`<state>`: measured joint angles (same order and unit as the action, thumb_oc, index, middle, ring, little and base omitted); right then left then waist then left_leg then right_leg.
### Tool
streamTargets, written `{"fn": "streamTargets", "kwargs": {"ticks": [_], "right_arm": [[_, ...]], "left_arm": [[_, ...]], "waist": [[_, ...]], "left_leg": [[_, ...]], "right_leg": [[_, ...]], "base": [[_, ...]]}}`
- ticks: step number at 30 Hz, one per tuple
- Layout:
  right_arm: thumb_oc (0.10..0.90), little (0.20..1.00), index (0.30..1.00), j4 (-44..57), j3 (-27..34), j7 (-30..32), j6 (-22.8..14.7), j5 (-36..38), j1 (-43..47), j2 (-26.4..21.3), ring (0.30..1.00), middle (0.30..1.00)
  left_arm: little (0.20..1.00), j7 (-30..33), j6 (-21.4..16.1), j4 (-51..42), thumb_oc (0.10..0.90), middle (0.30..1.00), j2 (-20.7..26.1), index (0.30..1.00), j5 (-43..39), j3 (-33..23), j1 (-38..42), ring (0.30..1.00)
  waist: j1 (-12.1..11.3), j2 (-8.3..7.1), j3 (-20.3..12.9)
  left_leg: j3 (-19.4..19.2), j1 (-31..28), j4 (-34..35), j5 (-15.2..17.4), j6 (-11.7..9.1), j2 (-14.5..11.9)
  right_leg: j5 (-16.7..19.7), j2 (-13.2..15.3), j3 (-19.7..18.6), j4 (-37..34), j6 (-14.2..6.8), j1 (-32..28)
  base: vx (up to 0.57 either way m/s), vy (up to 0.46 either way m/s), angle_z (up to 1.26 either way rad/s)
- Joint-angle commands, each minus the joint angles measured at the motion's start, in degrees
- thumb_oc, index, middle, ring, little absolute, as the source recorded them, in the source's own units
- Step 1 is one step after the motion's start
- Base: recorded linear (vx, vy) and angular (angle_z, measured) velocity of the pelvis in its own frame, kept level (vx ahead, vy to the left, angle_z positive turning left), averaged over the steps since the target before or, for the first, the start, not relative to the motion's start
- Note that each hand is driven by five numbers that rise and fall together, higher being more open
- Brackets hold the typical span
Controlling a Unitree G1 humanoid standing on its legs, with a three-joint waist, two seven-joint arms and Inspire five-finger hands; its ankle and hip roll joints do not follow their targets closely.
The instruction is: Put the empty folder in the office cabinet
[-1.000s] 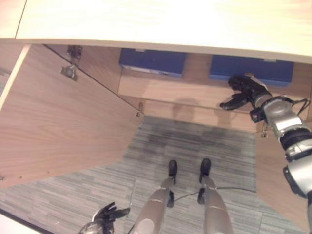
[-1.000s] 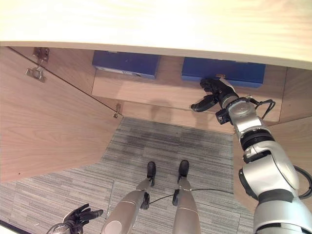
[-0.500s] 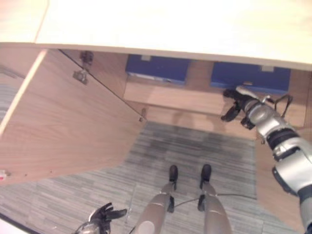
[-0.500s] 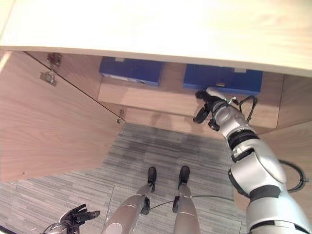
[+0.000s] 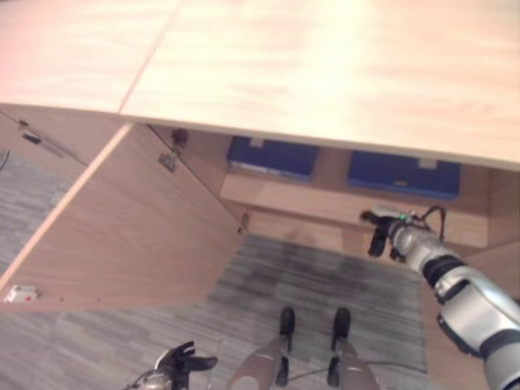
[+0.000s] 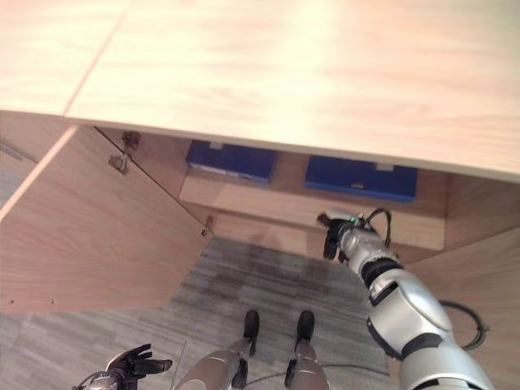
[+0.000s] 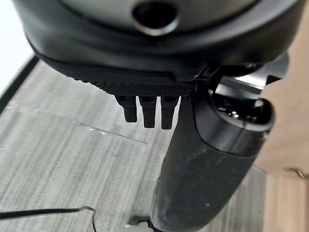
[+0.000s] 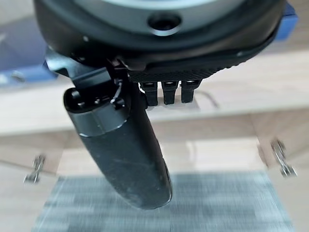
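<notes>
Both eye views look steeply down from the head, over the desk [image 5: 325, 73] top, into the open cabinet [image 6: 382, 215] and onto the carpet [image 5: 325, 284], sharing nearly the same scene. The left wrist view looks from very close past the left hand [image 7: 203, 159] to the carpet; the right wrist view looks past the right hand [image 8: 120, 145] toward the cabinet shelf.

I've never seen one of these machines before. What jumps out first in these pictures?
The pale wooden cabinet top spreads across the upper part of the head views, with an open cabinet door swung out on the robot's left. Under the top, two blue folders lie side by side on a shelf. The right hand hangs empty, just in front of that shelf, while the left hand hangs low over the grey carpet.
</notes>
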<state>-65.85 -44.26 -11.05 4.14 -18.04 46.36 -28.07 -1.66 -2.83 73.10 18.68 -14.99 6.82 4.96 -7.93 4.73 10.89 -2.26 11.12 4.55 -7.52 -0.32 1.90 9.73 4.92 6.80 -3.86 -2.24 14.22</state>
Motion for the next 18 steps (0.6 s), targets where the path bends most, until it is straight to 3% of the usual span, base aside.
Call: {"fn": "streamTargets", "kwargs": {"ticks": [1,6,11,16,18], "right_arm": [[0.800,0.900,0.900,-3.86,-2.03,-1.92,-0.02,-1.28,-1.74,2.10,0.900,0.900],[0.800,0.900,0.900,-4.14,1.27,-3.15,0.21,1.35,-11.48,7.60,0.900,0.900],[0.800,0.900,0.900,-7.79,5.70,-3.19,0.75,3.48,-19.15,10.06,0.900,0.900],[0.800,0.900,0.900,-12.37,14.16,-1.92,1.11,7.72,-30.17,11.51,0.900,0.900],[0.800,0.900,0.900,-14.20,20.68,2.14,0.67,12.30,-34.93,12.51,0.900,0.900]], "left_arm": [[0.900,0.61,0.35,4.79,0.800,0.900,1.17,0.900,2.84,1.04,0.61,0.900],[0.900,0.49,1.17,5.92,0.800,0.900,-1.44,0.900,7.20,2.48,0.82,0.900],[0.900,-0.11,1.90,6.85,0.800,0.900,-2.97,0.900,8.36,2.45,-0.22,0.900],[0.900,-1.30,2.66,8.55,0.800,0.900,-4.70,0.900,9.89,2.09,-1.98,0.900],[0.900,-0.27,3.21,10.14,0.800,0.900,-5.32,0.900,10.31,0.85,-2.56,0.900]], "waist": [[0.79,-1.72,-0.48],[1.65,-3.16,-4.48],[1.69,-3.87,-7.13],[2.89,-4.45,-9.73],[4.50,-4.94,-10.51]], "left_leg": [[3.13,-0.80,0.45,3.85,-2.60,-0.27],[2.59,-5.54,0.45,5.57,-1.76,-1.03],[2.91,-7.95,0.45,6.49,-1.34,-1.32],[3.39,-10.31,0.45,7.55,-1.06,-1.51],[3.14,-11.11,0.45,7.98,-1.02,-1.79]], "right_leg": [[-6.72,4.13,1.11,3.64,-4.30,-3.75],[-7.34,3.04,1.40,2.27,-4.35,-8.58],[-7.93,2.48,2.02,1.65,-4.33,-11.46],[-8.90,2.16,2.98,1.35,-4.36,-14.27],[-9.22,1.79,2.72,1.71,-4.21,-14.66]], "base": [[0.04,-0.028,0.02],[0.03,-0.008,-0.06],[0.06,-0.006,-0.04],[0.06,0.011,0.03],[0.06,0.017,0.06]]}}
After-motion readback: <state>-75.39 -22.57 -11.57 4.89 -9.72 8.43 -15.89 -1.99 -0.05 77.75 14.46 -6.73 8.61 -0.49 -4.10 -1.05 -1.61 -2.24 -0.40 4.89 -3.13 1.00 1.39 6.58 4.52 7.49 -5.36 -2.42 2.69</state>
